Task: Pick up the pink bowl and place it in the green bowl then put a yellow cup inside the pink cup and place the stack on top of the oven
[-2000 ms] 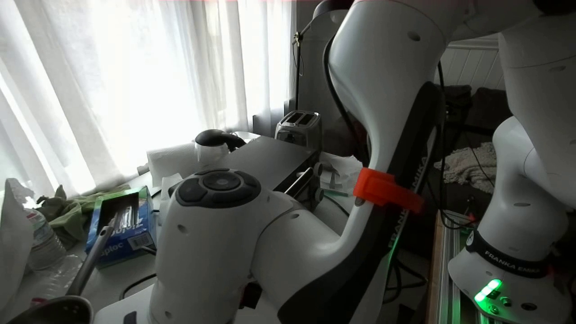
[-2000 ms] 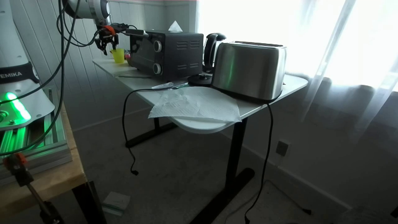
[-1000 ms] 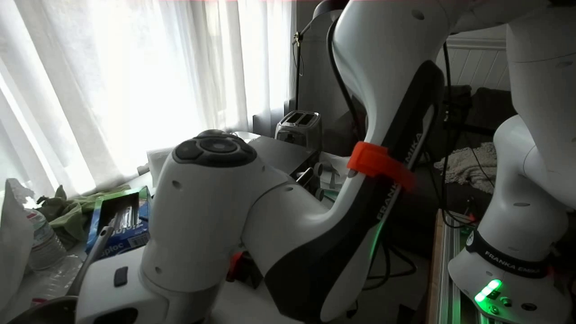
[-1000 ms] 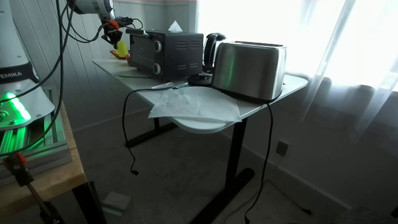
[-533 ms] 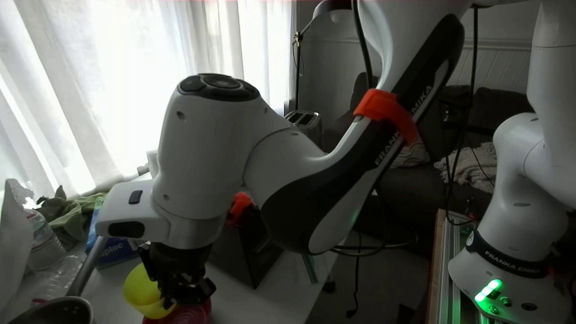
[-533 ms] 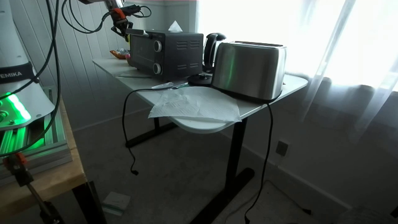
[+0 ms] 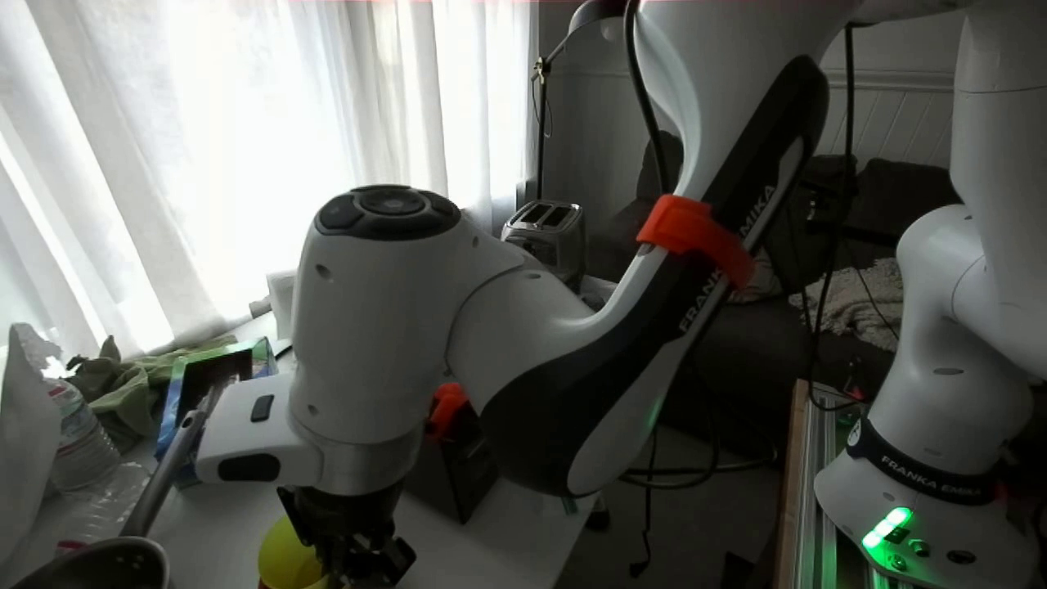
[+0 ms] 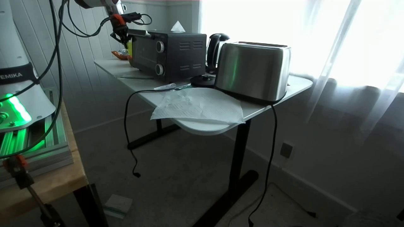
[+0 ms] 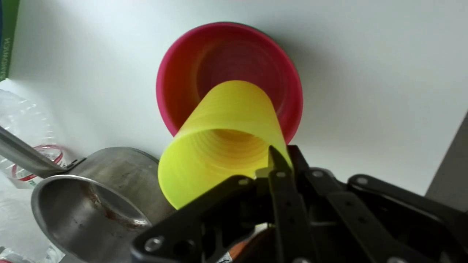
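- Table point(image 9: 365, 102) lies white below the hand point(image 9: 283, 159). Two seconds ago the yellow cup point(image 9: 219, 157) was standing on it; now it has been lifted off and carried, so I'd say the cup-nesting step is under way.
- Arm point(image 7: 364, 327), above the hand, rose and in the last half second has sunk a little. To my eye that is a lowering to set the load down.
- Oven point(image 8: 169, 52) stands beside the hand. From where I watch, the hand lines up with the end of its handle, and I can't tell whether the two are clear of each other. A white peak point(image 8: 177, 27) shows at its top, on it or behind it, and might crowd the stack, which has yet to go up there.
- Pot point(image 9: 117, 171) sits near the hand, past the yellow cup's mouth; a wide swing could knock it.
- Hand itself: fingers nearly together, parted only by the yellow cup's wall, which they pinch, one tip inside the mouth and one outside.
- Pink bowl point(image 9: 239, 54) sits upright below the hand. A sliver of what I take for the green bowl point(image 9: 237, 22) shows past its rim, so the first step looks done.
- Yellow cup hangs tilted from the hand, base over the pink bowl; touching or not, I can't tell. It likely needs righting before release.
- Pink cup I can't pick out anywhere.
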You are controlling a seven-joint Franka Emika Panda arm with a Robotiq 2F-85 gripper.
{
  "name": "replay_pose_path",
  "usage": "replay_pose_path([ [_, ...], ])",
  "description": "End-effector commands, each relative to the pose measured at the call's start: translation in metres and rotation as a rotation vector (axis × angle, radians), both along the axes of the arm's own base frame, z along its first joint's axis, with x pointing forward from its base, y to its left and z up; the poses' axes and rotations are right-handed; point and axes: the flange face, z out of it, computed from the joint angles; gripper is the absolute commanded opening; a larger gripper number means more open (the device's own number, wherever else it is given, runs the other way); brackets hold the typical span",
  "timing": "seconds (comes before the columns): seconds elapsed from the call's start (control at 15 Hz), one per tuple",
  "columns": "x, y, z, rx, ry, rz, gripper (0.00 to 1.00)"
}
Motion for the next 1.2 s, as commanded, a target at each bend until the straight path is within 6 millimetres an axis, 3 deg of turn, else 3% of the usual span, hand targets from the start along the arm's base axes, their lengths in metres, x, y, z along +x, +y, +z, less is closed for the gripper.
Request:
replay_pose_path([
  [0.0,-0.005,0.003,-0.012,-0.014,0.045,-0.015,0.01],
  [0.2,-0.007,0.005,-0.022,-0.019,0.064,-0.012,0.08],
  [0.33,-0.007,0.006,-0.026,-0.023,0.074,-0.01,0.33],
  [0.4,-0.008,0.007,-0.027,-0.025,0.079,-0.009,0.35],
  [0.6,-0.007,0.009,-0.028,-0.03,0.085,-0.006,0.54],
  [1.0,-0.006,0.014,-0.025,-0.045,0.095,0.002,0.96],
  [1.13,-0.008,0.017,-0.028,-0.046,0.105,0.005,1.0],
])
